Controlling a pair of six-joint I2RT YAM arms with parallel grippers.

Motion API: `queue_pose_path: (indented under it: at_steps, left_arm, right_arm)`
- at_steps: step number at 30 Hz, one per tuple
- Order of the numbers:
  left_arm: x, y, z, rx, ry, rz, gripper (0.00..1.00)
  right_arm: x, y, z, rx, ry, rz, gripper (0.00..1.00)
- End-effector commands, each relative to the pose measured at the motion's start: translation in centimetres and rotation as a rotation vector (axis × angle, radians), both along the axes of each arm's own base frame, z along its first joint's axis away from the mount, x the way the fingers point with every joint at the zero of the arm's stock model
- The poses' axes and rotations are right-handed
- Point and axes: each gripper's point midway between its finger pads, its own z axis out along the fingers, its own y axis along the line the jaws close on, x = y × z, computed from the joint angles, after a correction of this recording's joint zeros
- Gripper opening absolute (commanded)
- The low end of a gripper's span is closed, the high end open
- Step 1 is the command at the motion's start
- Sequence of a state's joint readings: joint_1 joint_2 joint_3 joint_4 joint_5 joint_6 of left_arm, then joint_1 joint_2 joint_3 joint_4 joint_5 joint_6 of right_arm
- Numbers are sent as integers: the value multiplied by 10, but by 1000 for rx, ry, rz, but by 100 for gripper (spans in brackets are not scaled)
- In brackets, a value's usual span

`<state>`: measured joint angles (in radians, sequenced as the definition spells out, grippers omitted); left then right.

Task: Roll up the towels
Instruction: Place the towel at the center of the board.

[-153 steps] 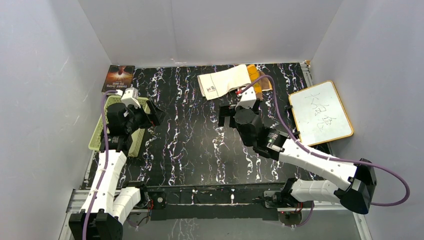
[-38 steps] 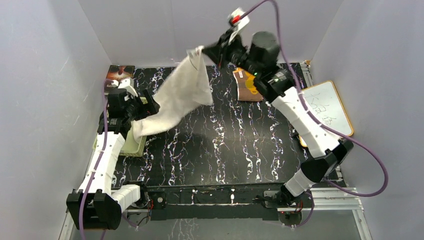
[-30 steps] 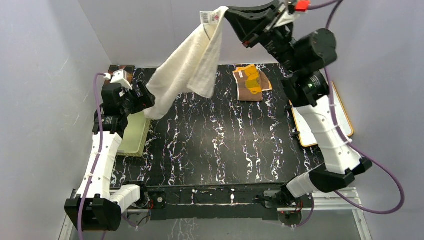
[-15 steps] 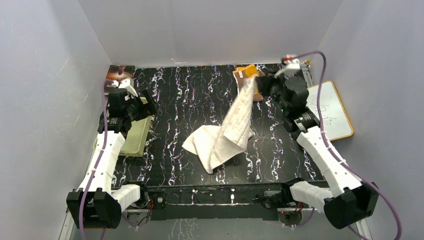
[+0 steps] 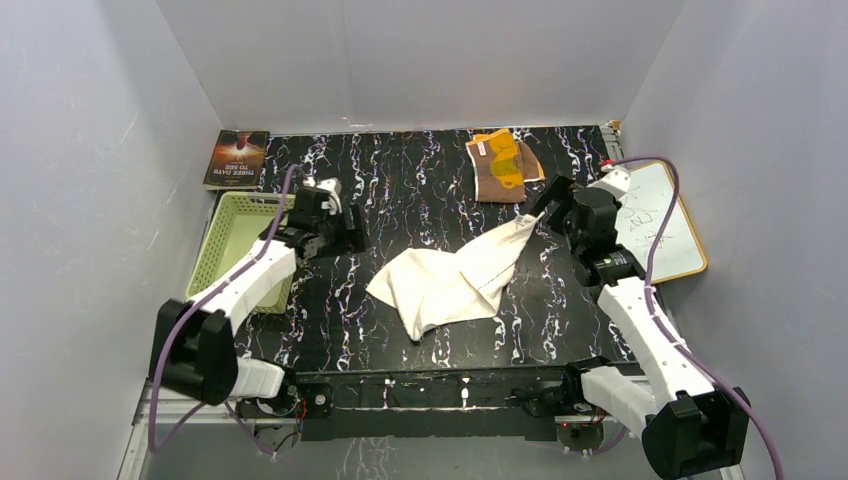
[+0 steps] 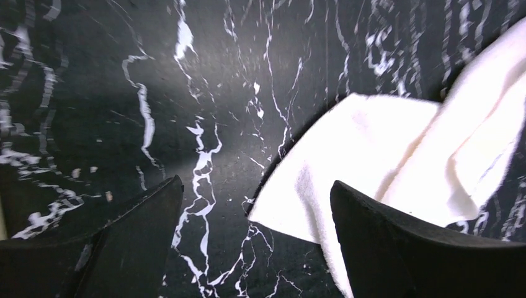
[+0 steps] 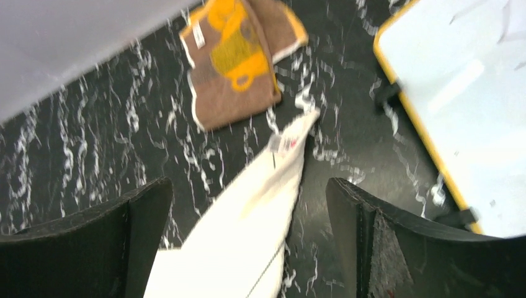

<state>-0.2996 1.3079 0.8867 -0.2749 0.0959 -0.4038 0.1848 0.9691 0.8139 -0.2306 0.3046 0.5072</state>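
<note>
On the left, the book (image 5: pixel 238 158) lay at the far left corner of the worktop (image 5: pixel 400 190), and the green basket (image 5: pixel 235 240) stood along the left edge. The left gripper (image 5: pixel 343 226) hung just beside the basket, with its jaws spread wide and nothing between them. The bare dark surface was under it, and the left corner of the cream towel (image 5: pixel 440 285) was close to its right finger (image 6: pixel 372 236).

This towel lay in the middle of the worktop, bunched at the near side, with its narrow end reaching toward the right. The near edge was free. The brown towel (image 5: pixel 497 168) lay at the far edge, apart from it.

The right gripper (image 5: pixel 548 205) stood wide open above the labelled end of the cream towel and held nothing. The whiteboard (image 5: pixel 672 240) lay at the right edge.

Half a second before, the right gripper held that end raised, and the left gripper was over the basket.
</note>
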Motion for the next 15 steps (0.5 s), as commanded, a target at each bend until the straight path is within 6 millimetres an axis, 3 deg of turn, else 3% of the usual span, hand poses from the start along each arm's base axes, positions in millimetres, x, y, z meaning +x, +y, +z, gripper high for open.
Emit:
queue_pose_path:
  at_steps: [1, 4, 6, 10, 15]
  left_arm:
    - [-4, -16, -34, 38, 65, -36, 87]
    - [-10, -15, -54, 82, 101, -35, 87]
    - [-17, -13, -64, 97, 123, -39, 87]
    - [-36, -17, -81, 90, 168, -67, 83]
    - [-57, -22, -100, 61, 209, -75, 79]
  right_arm:
    - [-7, 28, -49, 63, 127, 134, 88]
    - [-13, 64, -72, 31, 211, 304, 80]
    - [-27, 91, -97, -126, 317, 361, 80]
    - [-50, 137, -122, -343, 394, 478, 79]
    - [-69, 163, -153, -517, 485, 565, 77]
